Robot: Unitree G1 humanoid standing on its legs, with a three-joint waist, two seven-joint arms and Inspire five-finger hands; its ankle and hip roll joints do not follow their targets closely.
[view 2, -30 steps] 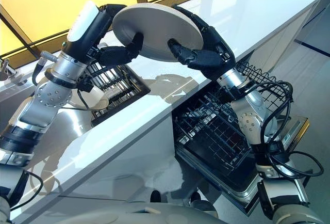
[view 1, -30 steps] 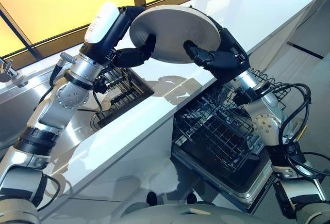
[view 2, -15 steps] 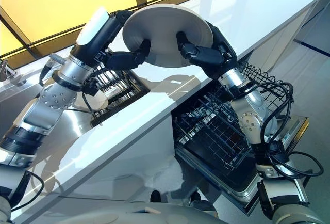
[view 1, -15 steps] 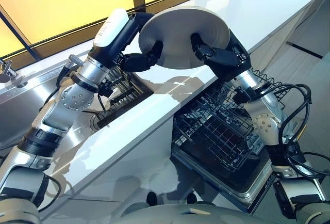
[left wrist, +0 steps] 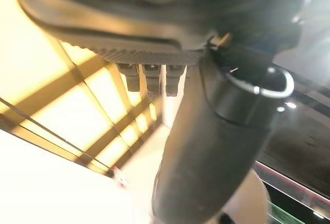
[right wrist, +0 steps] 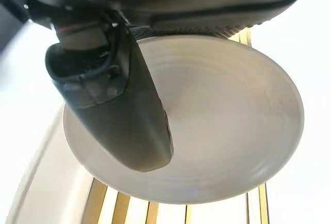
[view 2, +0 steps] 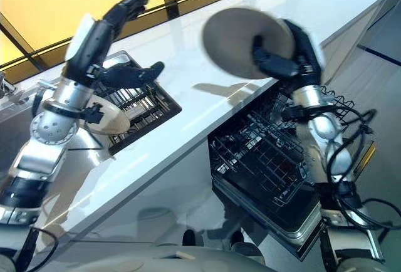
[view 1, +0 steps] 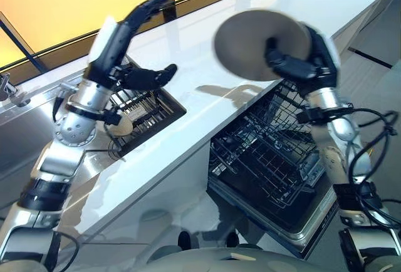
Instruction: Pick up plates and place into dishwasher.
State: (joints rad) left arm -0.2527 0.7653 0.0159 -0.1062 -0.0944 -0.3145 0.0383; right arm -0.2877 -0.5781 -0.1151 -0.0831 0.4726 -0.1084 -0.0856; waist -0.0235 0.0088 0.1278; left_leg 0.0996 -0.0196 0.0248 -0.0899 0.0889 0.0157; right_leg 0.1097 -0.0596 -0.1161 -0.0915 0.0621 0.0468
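The right hand (view 1: 299, 65) grips the plate (view 1: 250, 43), thumb across its face, tilted in the air above the counter's (view 1: 207, 65) front edge and the open dishwasher's rack (view 1: 269, 159). The left hand (view 1: 125, 46) hangs open, fingers spread, over the drainer (view 1: 147, 112) by the counter's back edge, where the right eye view shows another plate (view 2: 106, 118).

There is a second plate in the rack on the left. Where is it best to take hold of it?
Probably its upper rim, coming from above: the second plate leans tilted in the rack, so that edge stands free. The open left hand is just above it.
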